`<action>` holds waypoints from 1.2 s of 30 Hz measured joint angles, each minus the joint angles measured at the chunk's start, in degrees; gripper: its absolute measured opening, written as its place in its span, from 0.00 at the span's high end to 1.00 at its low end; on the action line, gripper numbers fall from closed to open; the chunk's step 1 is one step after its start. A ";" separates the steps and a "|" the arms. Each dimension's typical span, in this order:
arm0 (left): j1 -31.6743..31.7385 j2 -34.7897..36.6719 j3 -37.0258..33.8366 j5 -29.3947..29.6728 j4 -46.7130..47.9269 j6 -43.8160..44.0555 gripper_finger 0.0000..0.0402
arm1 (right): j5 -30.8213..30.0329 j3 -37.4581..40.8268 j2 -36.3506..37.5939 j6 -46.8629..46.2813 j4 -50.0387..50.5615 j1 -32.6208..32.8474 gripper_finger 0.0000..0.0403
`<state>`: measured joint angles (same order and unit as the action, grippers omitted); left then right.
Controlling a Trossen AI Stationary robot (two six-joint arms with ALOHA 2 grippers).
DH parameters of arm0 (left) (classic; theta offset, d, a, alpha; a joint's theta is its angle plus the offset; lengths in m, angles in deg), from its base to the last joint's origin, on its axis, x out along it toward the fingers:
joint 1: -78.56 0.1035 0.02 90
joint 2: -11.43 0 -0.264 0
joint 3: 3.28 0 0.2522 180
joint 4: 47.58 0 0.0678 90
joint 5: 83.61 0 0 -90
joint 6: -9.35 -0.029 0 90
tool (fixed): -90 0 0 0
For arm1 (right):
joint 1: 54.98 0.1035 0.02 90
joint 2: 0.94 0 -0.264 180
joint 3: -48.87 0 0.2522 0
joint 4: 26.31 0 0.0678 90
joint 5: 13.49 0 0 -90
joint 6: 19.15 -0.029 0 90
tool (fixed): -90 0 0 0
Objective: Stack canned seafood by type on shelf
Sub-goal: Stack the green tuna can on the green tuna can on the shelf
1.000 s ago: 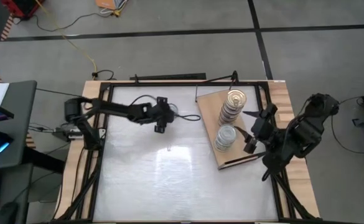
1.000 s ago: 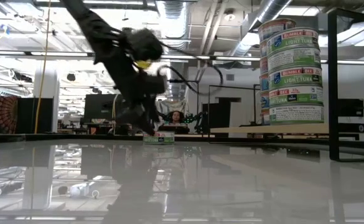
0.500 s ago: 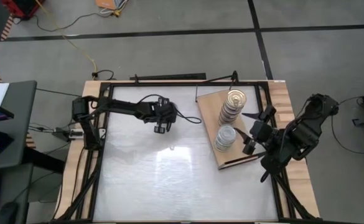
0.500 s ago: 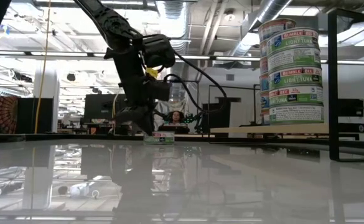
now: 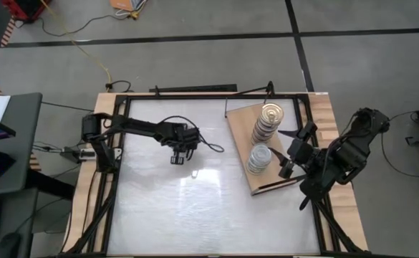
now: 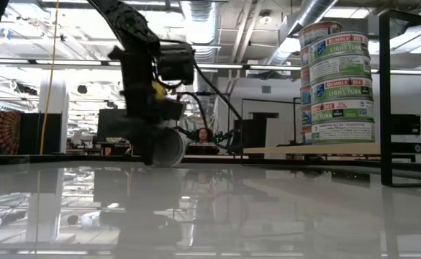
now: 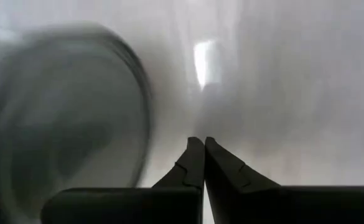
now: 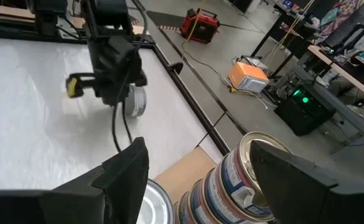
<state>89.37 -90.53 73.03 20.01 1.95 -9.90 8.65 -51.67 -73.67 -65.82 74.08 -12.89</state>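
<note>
Where the left end effector point(image 7: 198, 163) closes, tin point(image 7: 57, 118) lies beside.

The left arm reaches from the left edge toward the middle, elbow bent, wrist turned down. The left claw point(image 5: 178, 153) hangs low, just above the surface, its fingers point(image 7: 197, 163) pressed together tip to tip. The right arm sits folded at the right edge. The right claw point(image 5: 289, 153) points left, its fingers point(image 8: 129, 163) spread wide apart.
</note>
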 joint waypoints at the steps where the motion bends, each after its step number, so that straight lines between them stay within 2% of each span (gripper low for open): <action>1: -0.55 0.71 -0.11 -0.30 0.90 0.75 1.00 | 0.02 0.00 0.00 0.00 -0.10 0.00 0.23; 6: -5.21 9.18 0.06 -2.54 3.77 2.43 1.00 | 0.01 0.00 0.03 0.02 -0.15 0.00 0.23; 9: -7.07 13.74 -0.03 -0.16 2.94 4.62 0.98 | 0.02 0.00 0.04 0.02 -0.15 0.00 0.23; 11: -7.60 16.53 0.02 0.34 2.00 5.68 0.93 | 0.02 0.00 0.04 0.02 -0.35 0.00 0.23; 15: -5.82 18.85 0.04 4.64 1.96 7.02 0.74 | 0.02 0.00 0.04 0.08 -1.56 0.00 0.23; 17: -3.13 18.86 0.04 4.59 1.32 7.04 0.62 | 0.02 0.00 0.04 0.20 -1.94 0.00 0.23; 22: 4.30 17.47 0.04 -0.57 0.74 1.90 0.36 | 0.02 0.00 0.04 0.17 -2.03 0.00 0.23; 26: 9.60 16.45 0.04 -4.79 1.53 -0.35 0.23 | 0.02 0.00 0.04 0.22 -1.98 0.00 0.23; 31: 15.01 11.99 0.06 -7.87 5.50 -2.40 0.19 | -0.46 0.00 0.04 0.65 -1.83 0.00 0.23; 36: 17.09 7.88 0.06 -11.51 7.27 -3.61 0.26 | -0.63 0.00 0.04 0.63 -1.80 0.00 0.23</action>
<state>106.46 -82.65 73.09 8.50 9.21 -13.51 8.03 -51.67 -73.63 -65.19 72.27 -12.89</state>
